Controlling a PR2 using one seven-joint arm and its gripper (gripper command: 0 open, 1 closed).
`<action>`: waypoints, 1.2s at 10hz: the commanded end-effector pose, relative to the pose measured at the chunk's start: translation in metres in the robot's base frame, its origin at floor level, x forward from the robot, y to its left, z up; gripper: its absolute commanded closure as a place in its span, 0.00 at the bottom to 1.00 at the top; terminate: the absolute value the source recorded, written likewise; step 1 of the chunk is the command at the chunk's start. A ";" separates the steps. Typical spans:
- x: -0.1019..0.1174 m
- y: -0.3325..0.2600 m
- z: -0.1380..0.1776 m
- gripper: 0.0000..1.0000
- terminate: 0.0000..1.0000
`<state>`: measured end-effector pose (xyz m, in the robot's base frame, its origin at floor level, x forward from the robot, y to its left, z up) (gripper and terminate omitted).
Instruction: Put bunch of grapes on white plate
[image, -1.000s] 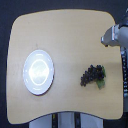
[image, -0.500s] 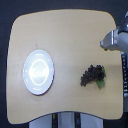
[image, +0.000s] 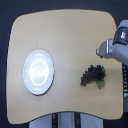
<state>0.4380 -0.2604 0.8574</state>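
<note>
In the exterior view, the white plate (image: 38, 71) lies flat on the light wooden table (image: 65, 37), toward the view's left. Its glossy face shows only a bright reflection; nothing rests in it. The bunch of grapes (image: 93, 75) sits on the bare tabletop well apart from the plate, toward the view's right, its dark berries clustered together with a green leaf tucked at the lower right edge.

The arm enters from the view's right edge, its grey and white body angled down and inward over the table's right side. The gripper (image: 101, 52) hangs above and slightly right of the grapes, near them but not touching. It is too blurred and small to make out how the jaws stand, so I cannot tell whether they are parted or closed; nothing appears held.

Against the earlier frames, the arm has come further in over the table and lower toward the grapes. Plate and grapes lie where they were.
</note>
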 end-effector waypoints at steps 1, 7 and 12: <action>-0.017 0.031 -0.044 0.00 0.00; -0.029 0.041 -0.085 0.00 0.00; -0.040 0.047 -0.116 0.00 0.00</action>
<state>0.4048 -0.2187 0.7710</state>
